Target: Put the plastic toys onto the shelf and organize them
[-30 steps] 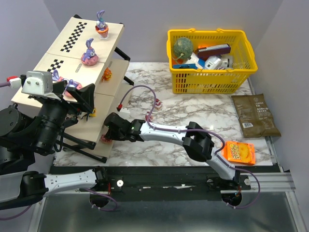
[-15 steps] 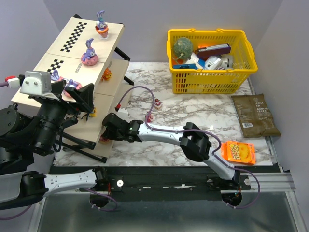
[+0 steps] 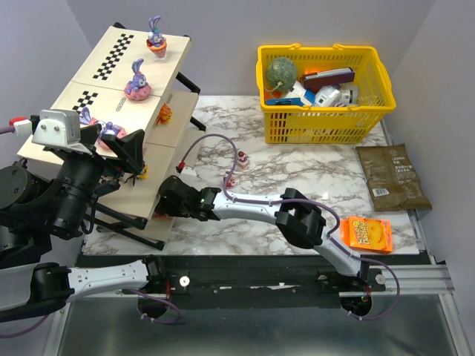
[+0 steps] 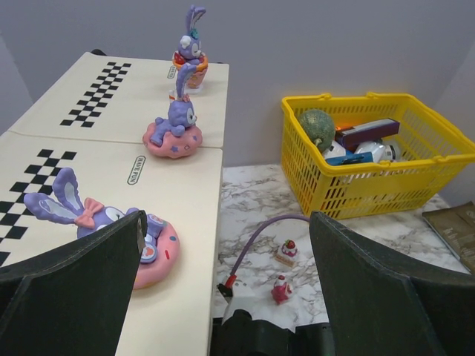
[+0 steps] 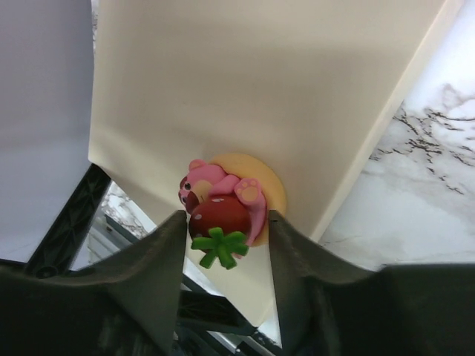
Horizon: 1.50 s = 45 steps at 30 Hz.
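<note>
Right fingers (image 5: 141,282) either side of pink bear toy (image 5: 219,194) on shelf (image 5: 260,89), grip indiscernible; left fingers (image 4: 67,297) wide apart, empty.

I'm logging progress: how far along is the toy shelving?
Done: three rabbits sit on the shelf. In hand: right hand straddles a pink strawberry toy on the lowest panel, grip unclear. Remaining: two small toys on the marble table.

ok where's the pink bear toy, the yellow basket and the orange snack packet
pink bear toy (image 5: 221,211), right wrist view, on its red strawberry
yellow basket (image 3: 326,124), top external view, on its front wall
orange snack packet (image 3: 366,233), top external view, on the middle of its face
</note>
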Each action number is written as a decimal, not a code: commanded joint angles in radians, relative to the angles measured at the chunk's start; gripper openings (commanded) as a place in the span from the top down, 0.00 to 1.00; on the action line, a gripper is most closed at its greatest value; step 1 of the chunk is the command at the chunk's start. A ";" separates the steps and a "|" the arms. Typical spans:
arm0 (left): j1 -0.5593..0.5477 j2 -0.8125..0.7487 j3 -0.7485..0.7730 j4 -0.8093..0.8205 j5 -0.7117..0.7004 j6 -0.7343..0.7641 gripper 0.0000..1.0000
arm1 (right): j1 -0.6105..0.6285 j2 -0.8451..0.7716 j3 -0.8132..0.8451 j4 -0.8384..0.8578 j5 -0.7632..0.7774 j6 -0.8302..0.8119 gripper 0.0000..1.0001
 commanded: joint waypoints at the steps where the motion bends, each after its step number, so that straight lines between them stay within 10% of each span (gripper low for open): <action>1: 0.001 -0.005 0.015 -0.007 -0.018 0.007 0.01 | 0.010 -0.070 -0.074 0.084 0.041 -0.035 0.40; 19: 0.003 -0.008 0.035 -0.068 0.001 -0.019 0.01 | 0.004 -0.315 -0.354 0.339 0.087 -0.086 0.26; 32: 0.003 -0.061 -0.054 -0.009 0.029 -0.030 0.01 | -0.238 -0.579 -0.676 0.077 0.065 -0.118 0.28; 45: 0.001 -0.014 -0.037 0.039 -0.020 -0.093 0.01 | -0.412 -0.536 -0.590 -0.074 -0.064 -0.166 0.28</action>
